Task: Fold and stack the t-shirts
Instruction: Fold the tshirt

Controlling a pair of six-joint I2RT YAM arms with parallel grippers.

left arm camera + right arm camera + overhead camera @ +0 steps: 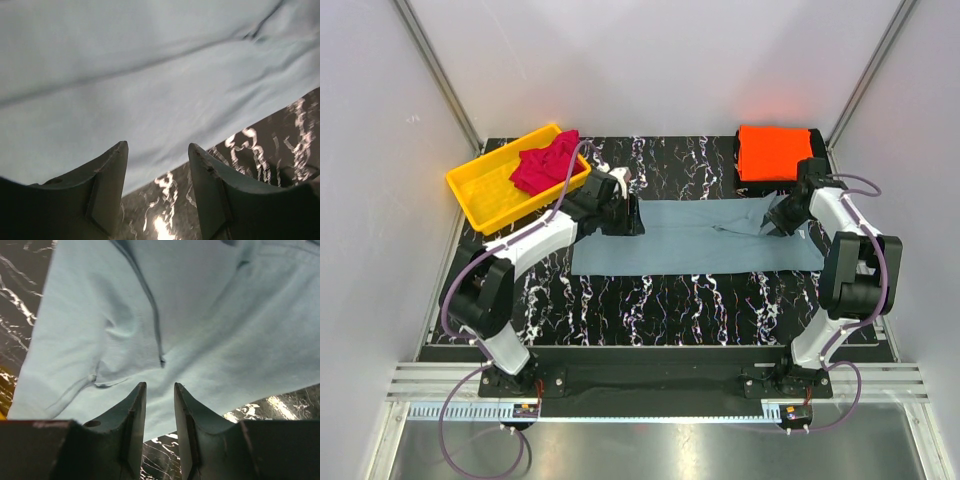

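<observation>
The grey-blue t-shirt (700,245) lies spread flat across the middle of the black marbled mat. My left gripper (630,217) is over its left part; in the left wrist view (157,145) the jaws are open and empty, low over the shirt. My right gripper (777,222) is at the shirt's far-right part; in the right wrist view (160,385) the jaws stand narrowly open with nothing between them, over wrinkled cloth (210,315). The orange t-shirt (775,152) lies folded at the back right. The crimson t-shirt (545,165) lies crumpled in the bin.
A yellow plastic bin (485,195) stands at the back left, close behind my left arm. The black marbled mat (670,305) shows bare in front of the shirt. White walls and metal posts enclose the back and sides.
</observation>
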